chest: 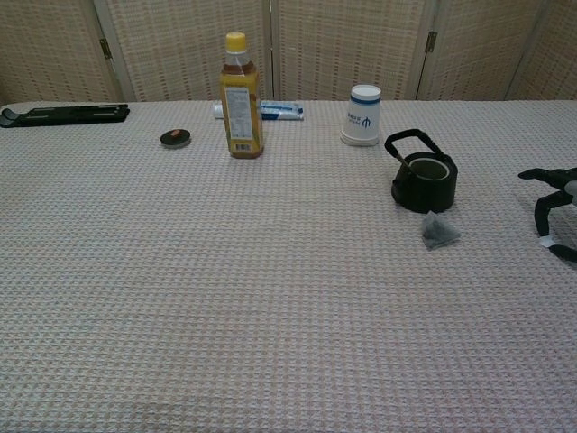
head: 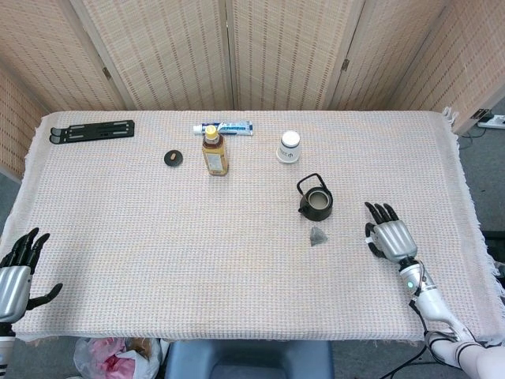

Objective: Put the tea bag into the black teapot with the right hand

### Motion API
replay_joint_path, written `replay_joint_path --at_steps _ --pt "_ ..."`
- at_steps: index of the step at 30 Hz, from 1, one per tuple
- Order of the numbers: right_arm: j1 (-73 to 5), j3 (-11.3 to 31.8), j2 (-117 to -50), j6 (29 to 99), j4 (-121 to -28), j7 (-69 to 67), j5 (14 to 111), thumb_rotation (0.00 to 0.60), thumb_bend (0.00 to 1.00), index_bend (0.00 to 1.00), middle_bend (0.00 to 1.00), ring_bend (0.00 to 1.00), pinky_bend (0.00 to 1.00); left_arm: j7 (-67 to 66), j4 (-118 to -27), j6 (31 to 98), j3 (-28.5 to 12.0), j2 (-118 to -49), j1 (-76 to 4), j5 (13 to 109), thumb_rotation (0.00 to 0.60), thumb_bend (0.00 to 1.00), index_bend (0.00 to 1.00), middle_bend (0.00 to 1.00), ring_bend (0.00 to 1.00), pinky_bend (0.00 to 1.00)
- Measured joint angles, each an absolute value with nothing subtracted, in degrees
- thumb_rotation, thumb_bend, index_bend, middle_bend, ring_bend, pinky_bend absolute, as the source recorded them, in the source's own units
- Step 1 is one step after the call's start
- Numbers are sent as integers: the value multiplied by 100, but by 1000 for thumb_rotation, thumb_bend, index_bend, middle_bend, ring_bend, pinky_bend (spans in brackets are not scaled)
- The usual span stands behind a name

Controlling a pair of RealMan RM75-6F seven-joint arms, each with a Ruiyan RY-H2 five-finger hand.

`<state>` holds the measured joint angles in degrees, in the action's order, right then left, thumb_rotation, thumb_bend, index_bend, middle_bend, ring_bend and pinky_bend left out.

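Tea bag [head: 318,236] beside teapot [head: 316,202] — untouched

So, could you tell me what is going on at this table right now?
The right hand rests open on the cloth, right of the tea bag, holding nothing. The tea bag lies on the table just in front of the black teapot, whose top is open. The left hand waits open at the near left edge.

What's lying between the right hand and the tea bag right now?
Nothing: in the head view only bare tablecloth separates the right hand from the tea bag. The chest view agrees.
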<state>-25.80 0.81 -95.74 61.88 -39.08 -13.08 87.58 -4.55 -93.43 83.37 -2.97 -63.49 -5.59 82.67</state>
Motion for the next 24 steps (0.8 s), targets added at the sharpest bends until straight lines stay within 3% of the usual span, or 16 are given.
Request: replay_joint_path --at_steps 11,24 --pt "-2551 135 -9450 6419 -4080 -1281 8739 600 298 558 0 0 0 -504 -9324 8332 -287 -6367 -565 8282 600 260 0 0 28 253" --pt "-2574 331 -9025 6803 -4892 -997 8721 600 300 570 0 0 0 -495 -9334 8331 -282 -6364 -568 8290 600 260 0 0 28 253"
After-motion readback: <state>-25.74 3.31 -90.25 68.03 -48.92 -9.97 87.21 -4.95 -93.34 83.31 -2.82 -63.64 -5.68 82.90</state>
